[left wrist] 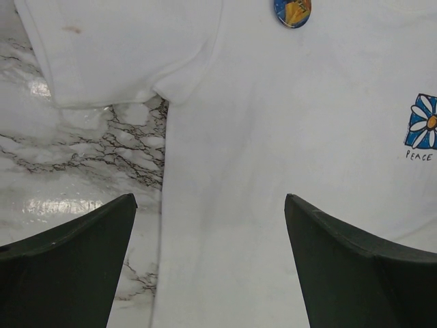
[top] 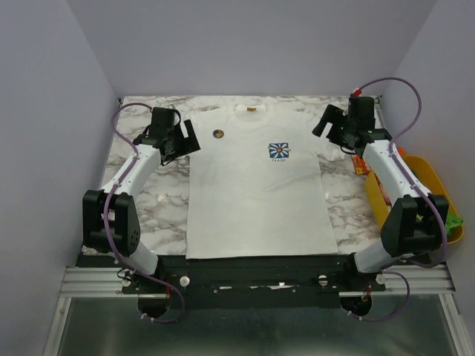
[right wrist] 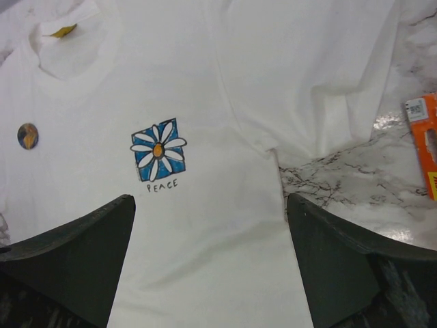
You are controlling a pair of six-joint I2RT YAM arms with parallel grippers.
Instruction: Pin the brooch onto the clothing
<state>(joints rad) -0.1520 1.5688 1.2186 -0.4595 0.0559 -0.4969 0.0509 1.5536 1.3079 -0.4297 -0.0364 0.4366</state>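
Observation:
The clothing, a white T-shirt (top: 252,193) (left wrist: 307,123) (right wrist: 205,232), lies flat on the marble table with its neck at the far side. The brooch (top: 218,133) (left wrist: 292,11) (right wrist: 28,135), a small round dark-rimmed pin with an orange centre, sits on the shirt's chest to the left of the blue flower print (top: 279,151) (right wrist: 158,149). My left gripper (top: 185,141) (left wrist: 210,198) hovers open over the shirt's left side by the sleeve, holding nothing. My right gripper (top: 326,122) (right wrist: 209,198) hovers open over the right sleeve area, also holding nothing.
A yellow bin (top: 434,178) with some items stands at the table's right edge. An orange package (top: 361,165) (right wrist: 425,137) lies on the marble beside the right sleeve. A yellow label (right wrist: 63,31) marks the neck. Walls close in the far side and both flanks.

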